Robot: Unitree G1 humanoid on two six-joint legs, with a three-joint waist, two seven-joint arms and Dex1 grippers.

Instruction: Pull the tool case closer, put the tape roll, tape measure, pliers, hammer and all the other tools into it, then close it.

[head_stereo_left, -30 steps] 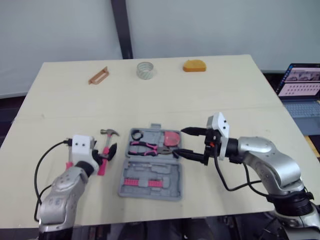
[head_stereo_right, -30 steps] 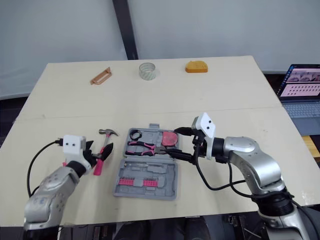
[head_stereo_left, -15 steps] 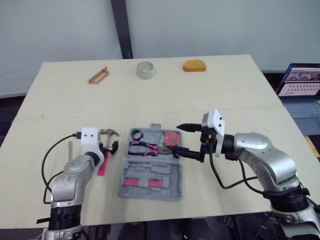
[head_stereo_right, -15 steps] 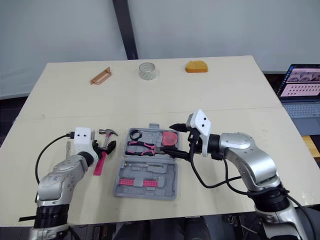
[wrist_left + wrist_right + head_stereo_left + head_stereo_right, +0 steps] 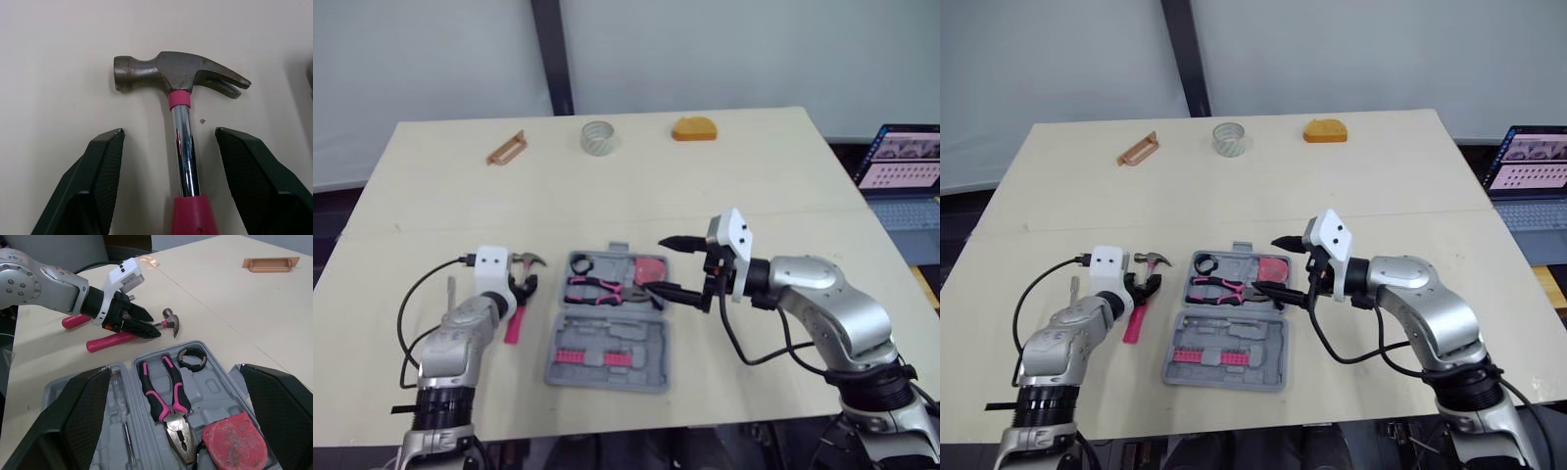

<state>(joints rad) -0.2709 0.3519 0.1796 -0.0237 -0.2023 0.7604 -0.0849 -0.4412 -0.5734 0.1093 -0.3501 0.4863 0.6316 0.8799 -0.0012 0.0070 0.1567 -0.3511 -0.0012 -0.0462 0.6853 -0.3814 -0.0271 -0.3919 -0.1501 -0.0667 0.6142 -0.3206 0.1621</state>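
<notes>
Two head views first: my left gripper (image 5: 527, 288) is sitting spread open astride the hammer (image 5: 515, 321), just left of the open grey moulded tool case (image 5: 651, 343). My right gripper (image 5: 668, 266) is hanging wide open and empty by the case's right edge.

On the left wrist view, ribbed black pads (image 5: 105, 171) are flanking the chrome shaft, apart from it.

On the right wrist view, shaped recesses are cradling pink-handled pliers (image 5: 168, 404), a red tape measure (image 5: 234, 443) and a black ring (image 5: 191, 358).

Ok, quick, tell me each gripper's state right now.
Left gripper: open, straddling the hammer shaft without touching it.
Right gripper: open, empty, at the tool case.
</notes>
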